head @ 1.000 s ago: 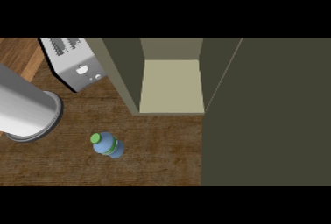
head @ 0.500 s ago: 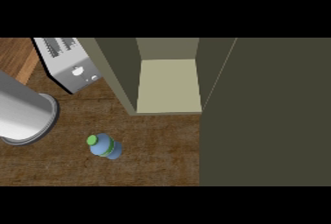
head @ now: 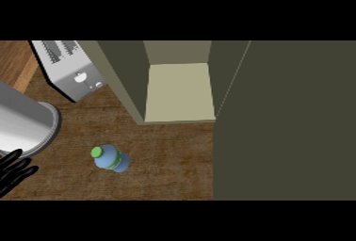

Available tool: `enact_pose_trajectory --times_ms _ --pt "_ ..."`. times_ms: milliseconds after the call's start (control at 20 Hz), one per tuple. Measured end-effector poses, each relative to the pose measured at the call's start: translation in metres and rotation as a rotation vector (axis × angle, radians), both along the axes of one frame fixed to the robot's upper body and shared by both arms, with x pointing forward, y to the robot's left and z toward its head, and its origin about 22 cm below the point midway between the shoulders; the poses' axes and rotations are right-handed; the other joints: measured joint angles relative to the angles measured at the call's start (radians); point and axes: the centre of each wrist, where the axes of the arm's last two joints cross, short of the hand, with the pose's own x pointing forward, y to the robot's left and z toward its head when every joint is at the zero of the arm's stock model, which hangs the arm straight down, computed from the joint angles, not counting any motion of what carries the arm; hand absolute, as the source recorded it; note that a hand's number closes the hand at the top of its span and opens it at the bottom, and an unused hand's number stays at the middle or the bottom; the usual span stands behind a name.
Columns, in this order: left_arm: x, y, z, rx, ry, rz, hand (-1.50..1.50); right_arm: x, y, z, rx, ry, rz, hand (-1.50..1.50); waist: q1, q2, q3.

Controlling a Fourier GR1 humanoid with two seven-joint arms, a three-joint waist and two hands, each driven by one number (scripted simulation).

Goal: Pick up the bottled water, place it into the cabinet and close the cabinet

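Beside bottled water (head: 110,159), toaster (head: 73,70), pot (head: 24,123)

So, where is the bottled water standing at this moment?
In the head view the bottled water stands on the wooden counter, lower left, between the left hand and the open cabinet.

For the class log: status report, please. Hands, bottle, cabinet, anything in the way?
Left hand open at lower left edge, holding nothing; right hand not in view. Bottle upright on counter, untouched. Cabinet open, nothing between it and the bottle.
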Motion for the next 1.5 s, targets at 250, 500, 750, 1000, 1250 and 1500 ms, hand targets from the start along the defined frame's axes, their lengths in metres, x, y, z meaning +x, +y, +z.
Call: enact_pose_trajectory --times_ms 250,500,750,1000,1250,1500 --pt "0.024 -0.006 -0.024 0.049 -0.017 0.001 -1.5 -0.005 -0.005 -0.003 -0.006 0.001 0.009 -1.5 -0.003 0.0 0.0" --pt "0.049 -0.02 -0.048 0.075 -0.033 -0.006 -1.5 -0.008 -0.009 -0.004 -0.011 0.004 0.012 -1.5 0.0 0.001 -0.001" --pt "0.07 -0.032 -0.069 0.092 -0.027 0.008 -1.5 -0.012 -0.012 -0.006 -0.003 0.001 0.015 -1.5 0.001 0.001 -0.001" --pt "0.09 -0.04 -0.09 0.122 -0.015 0.041 -1.5 -0.018 -0.016 -0.008 0.0 0.001 0.013 -1.5 0.002 0.002 -0.001" --pt "0.102 -0.048 -0.117 0.152 0.012 0.059 -1.5 -0.023 -0.018 -0.011 0.013 0.0 0.023 -1.5 0.001 0.002 -0.001" --pt "0.108 -0.056 -0.147 0.181 0.045 0.052 -1.5 -0.025 -0.02 -0.011 0.016 -0.001 0.03 -1.5 0.002 0.003 -0.002"
